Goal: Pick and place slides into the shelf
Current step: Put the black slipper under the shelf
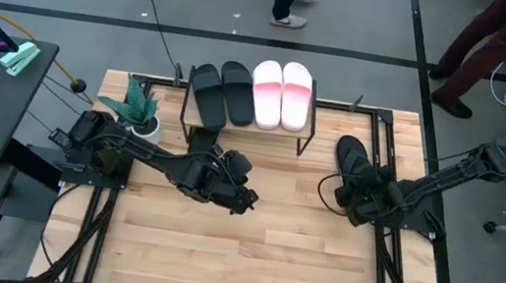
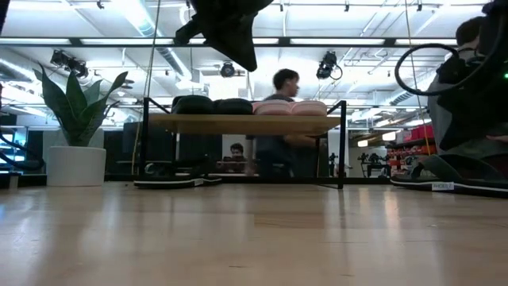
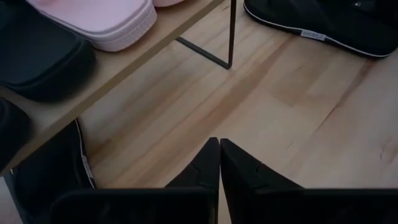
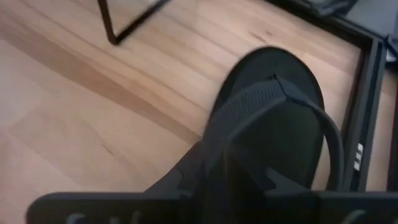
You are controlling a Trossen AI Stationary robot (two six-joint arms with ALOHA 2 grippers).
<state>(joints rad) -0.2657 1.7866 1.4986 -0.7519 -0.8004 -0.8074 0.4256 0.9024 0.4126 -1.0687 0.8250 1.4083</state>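
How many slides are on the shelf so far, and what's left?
Four sit on the shelf top: two black slides and two pink slides. The right gripper is down at a black slide on the table beside the shelf; its grip is hidden. Another black slide lies under the shelf. The left gripper is shut and empty.

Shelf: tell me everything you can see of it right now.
The shelf is a low rack: a light wooden top board on thin black metal legs, standing upright at the table's far edge, beside a potted plant. On its board lie two black slides and two pale pink slides, side by side. Another black slide lies on the table under it. Neither gripper touches it.
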